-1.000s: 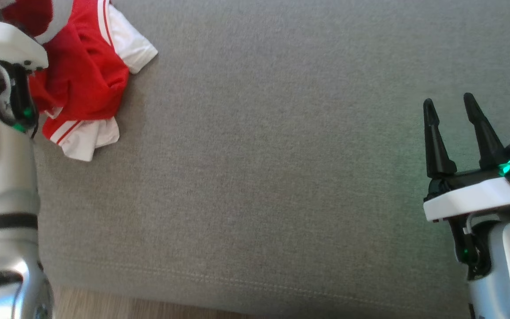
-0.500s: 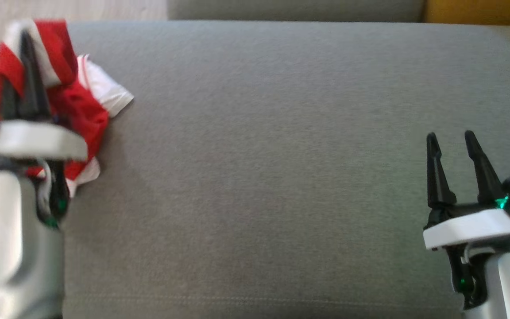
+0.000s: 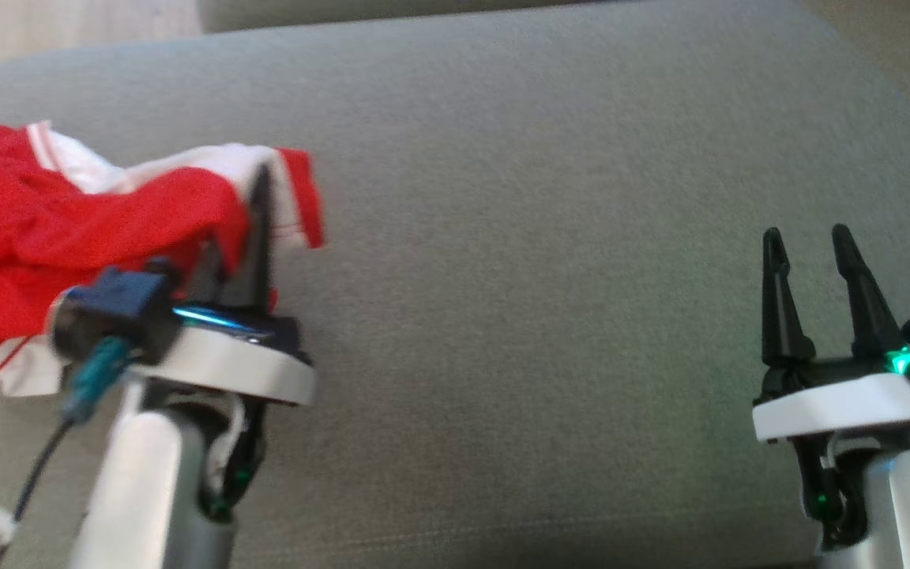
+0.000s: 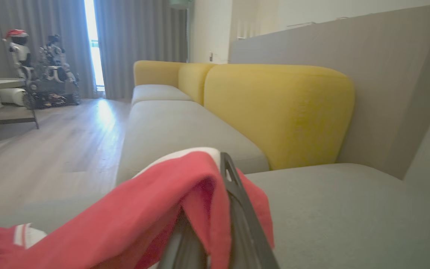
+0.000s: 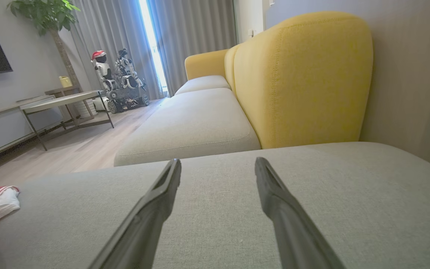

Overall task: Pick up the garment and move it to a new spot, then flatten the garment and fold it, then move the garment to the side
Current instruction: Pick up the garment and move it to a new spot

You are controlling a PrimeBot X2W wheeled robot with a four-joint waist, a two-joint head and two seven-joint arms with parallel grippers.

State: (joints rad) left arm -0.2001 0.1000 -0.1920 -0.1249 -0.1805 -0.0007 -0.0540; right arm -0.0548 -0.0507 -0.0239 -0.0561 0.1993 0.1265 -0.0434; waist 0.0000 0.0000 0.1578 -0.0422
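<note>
Left gripper (image 3: 259, 197) pinched shut on garment (image 3: 68, 229), red-and-white cloth draped over its fingertips, long axis running sideways across cushion (image 3: 542, 276), bunched toward left edge, right gripper (image 3: 809, 237) jaws wide, well apart from cloth

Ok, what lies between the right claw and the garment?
Nothing: bare grey sofa cushion from the right claw to the red garment, in the head view.

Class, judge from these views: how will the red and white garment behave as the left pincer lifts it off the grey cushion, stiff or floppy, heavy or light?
Probably floppy: the garment drapes over the shut left pincer and sags toward the cushion. Likely light: thin, creased fabric. It may trail and bunch when moved.
</note>
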